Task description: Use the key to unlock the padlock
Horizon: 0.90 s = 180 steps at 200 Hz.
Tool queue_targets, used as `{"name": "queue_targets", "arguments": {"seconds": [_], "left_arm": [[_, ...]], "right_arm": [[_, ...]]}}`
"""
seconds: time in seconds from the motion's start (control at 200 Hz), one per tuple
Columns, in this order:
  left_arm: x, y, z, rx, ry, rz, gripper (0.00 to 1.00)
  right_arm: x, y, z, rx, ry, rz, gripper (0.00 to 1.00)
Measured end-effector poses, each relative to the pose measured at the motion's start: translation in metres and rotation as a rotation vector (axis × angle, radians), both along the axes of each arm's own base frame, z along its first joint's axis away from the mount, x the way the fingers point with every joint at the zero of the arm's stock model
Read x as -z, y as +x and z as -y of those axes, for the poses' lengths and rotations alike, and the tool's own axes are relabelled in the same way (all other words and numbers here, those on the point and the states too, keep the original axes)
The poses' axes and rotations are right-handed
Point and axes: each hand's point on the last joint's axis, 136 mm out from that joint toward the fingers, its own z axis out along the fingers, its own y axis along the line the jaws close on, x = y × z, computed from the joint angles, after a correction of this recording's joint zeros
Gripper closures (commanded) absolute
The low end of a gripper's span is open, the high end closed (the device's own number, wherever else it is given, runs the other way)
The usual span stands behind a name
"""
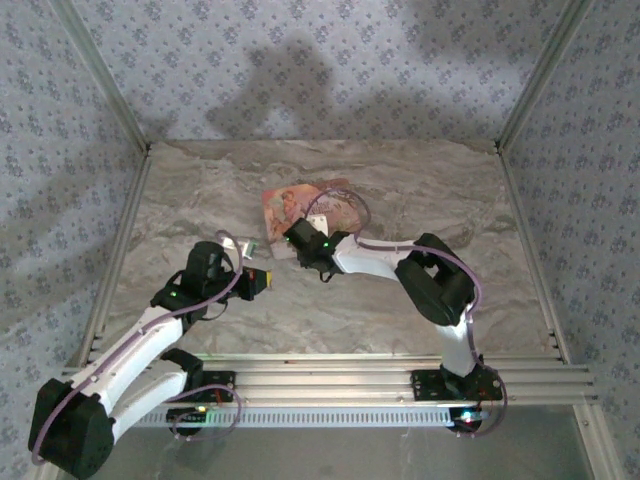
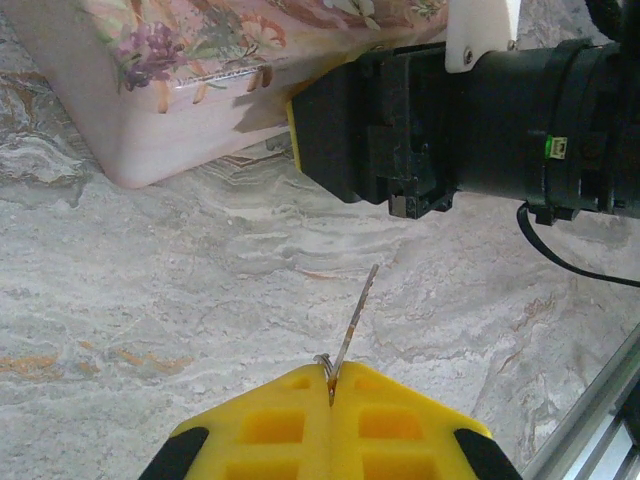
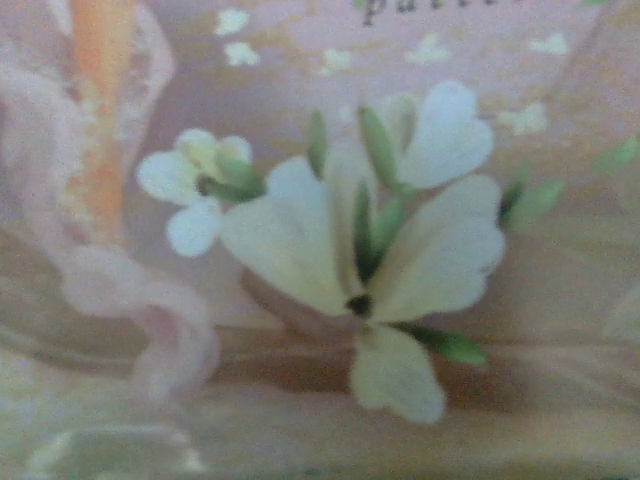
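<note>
A thin metal key (image 2: 357, 315) sticks out forward from between the yellow fingertips of my left gripper (image 2: 331, 385), which is shut on it, with a bit of key ring beside the pinch. The key's tip hangs well above the marble tabletop (image 2: 150, 280). In the top view my left gripper (image 1: 262, 282) sits left of centre and points right. My right gripper (image 1: 298, 238) is pressed against the near edge of a pink floral box (image 1: 300, 205), and its fingers are hidden. Its black housing (image 2: 400, 120) is in front of the key. The padlock is hidden.
The floral box (image 2: 180, 110) lies flat at mid-table, and its blurred flower print (image 3: 330, 250) is very close to the right wrist camera. The small pale object (image 1: 248, 247) near the box's near-left corner in the top view is my left gripper's camera mount. An aluminium rail (image 2: 590, 420) runs along the near edge. Patterned walls enclose the table.
</note>
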Motion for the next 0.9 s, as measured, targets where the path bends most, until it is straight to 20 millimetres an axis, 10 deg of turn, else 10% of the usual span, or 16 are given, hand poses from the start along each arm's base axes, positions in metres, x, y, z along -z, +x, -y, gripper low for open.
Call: {"name": "queue_targets", "arguments": {"seconds": [0.555,0.899], "left_arm": [[-0.007,-0.003,0.003,0.018,-0.023,0.017,1.00],[-0.019,-0.006,0.021,0.109,-0.075,0.079,1.00]], "right_arm": [[-0.007,-0.010,-0.005,-0.138,0.035,-0.064,0.97],[-0.053,-0.033,-0.006,-0.225,0.281,-0.206,1.00]]}}
